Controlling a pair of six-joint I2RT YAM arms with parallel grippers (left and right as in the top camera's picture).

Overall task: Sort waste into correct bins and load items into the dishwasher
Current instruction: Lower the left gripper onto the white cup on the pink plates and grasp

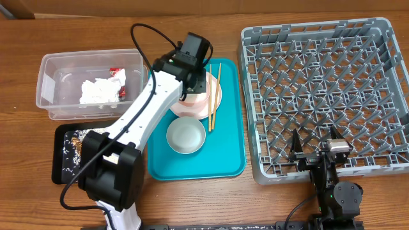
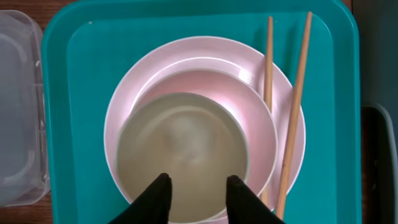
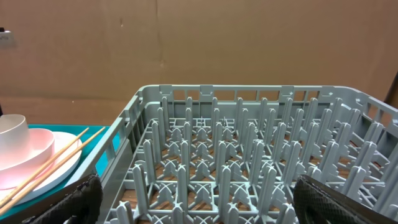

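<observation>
From overhead we cannot see the left gripper [image 2: 198,199]; its arm and wrist camera cover it and most of the pink bowl [image 2: 255,112]. The wrist view cuts off its two dark fingers at the bottom edge. They stand a narrow gap apart over the near side of the small white cup [image 2: 180,149], and we cannot tell whether they touch it. The right gripper [image 1: 314,144] is spread wide and holds nothing, at the near edge of the grey dish rack [image 1: 319,38], which has nothing in it.

The cup sits in the pink bowl, the bowl on the pink plate [image 2: 124,112], at the far edge of the teal tray [image 1: 223,153]. Two chopsticks [image 2: 292,124] lie across the plate's right rim. A grey bowl [image 1: 186,135] stands at the tray's middle.

The clear tub [image 1: 57,70], at the table's far left, holds a white napkin [image 1: 99,91] and a red wrapper [image 1: 119,75]. The black tray [image 1: 59,153] in front of it holds food scraps [image 1: 77,144].

The table [image 1: 204,204] is brown wood; a brown cardboard wall [image 3: 186,43] stands behind.
</observation>
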